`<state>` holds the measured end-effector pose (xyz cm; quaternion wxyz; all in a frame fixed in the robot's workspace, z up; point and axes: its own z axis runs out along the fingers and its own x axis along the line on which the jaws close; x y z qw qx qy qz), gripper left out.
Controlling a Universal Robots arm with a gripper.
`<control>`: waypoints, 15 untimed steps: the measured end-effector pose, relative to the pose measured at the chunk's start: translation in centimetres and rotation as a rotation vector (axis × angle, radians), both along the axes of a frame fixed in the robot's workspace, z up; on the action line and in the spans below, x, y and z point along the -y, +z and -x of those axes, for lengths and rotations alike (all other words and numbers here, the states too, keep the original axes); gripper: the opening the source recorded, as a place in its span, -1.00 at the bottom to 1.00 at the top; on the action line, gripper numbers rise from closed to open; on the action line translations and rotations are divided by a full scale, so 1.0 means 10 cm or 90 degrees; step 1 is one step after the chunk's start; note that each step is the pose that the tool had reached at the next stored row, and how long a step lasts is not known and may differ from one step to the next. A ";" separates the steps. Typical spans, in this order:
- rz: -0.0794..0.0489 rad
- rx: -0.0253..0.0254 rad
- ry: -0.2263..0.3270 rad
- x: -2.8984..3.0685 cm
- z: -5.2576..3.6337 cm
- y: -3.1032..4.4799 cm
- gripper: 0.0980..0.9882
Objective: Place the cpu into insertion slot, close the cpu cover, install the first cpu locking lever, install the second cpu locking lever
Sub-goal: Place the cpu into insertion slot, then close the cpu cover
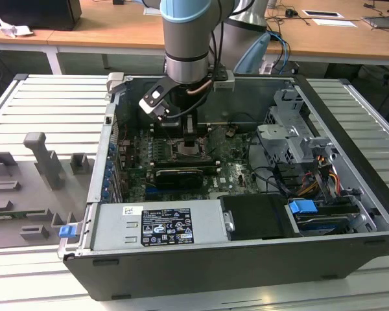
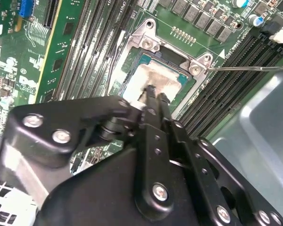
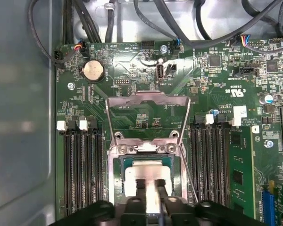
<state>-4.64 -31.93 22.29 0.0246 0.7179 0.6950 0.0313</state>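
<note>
Standing on the slatted desk (image 1: 45, 103), the open computer case (image 1: 246, 259) lay on its side so that your arm (image 1: 188, 32) could reach straight down into it. In the first wrist view the green motherboard (image 3: 217, 84) faced the camera flat. The cpu cover (image 3: 148, 99) was swung up and back off the socket, which left the insertion slot (image 3: 146, 149) open from above. The cpu (image 3: 144, 172) lay flat inside that slot, its pale metal top level with the rim around it, so it looked seated rather than carried.

Your gripper (image 3: 151, 184) hung right over the chip. The fingers (image 3: 140, 188) were drawn close together with only a slim gap between them, and they pinched nothing that I could make out. Their tips sat at or just above the cpu's top; I could not tell whether they touched it. In the second wrist view a thin locking lever (image 2: 250, 68) stuck out free beside the socket, not latched.
</note>
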 end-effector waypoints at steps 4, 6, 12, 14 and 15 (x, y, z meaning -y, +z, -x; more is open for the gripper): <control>0.000 -0.0002 0.000 0.000 0.000 0.052 -0.98; 0.000 -0.0004 0.000 0.000 0.000 0.072 -0.98; 0.000 -0.0018 0.000 0.001 -0.019 0.122 -0.98; 0.000 -0.0042 0.000 0.002 -0.093 0.122 -0.98; 0.000 -0.0046 0.000 0.002 -0.125 0.122 -0.98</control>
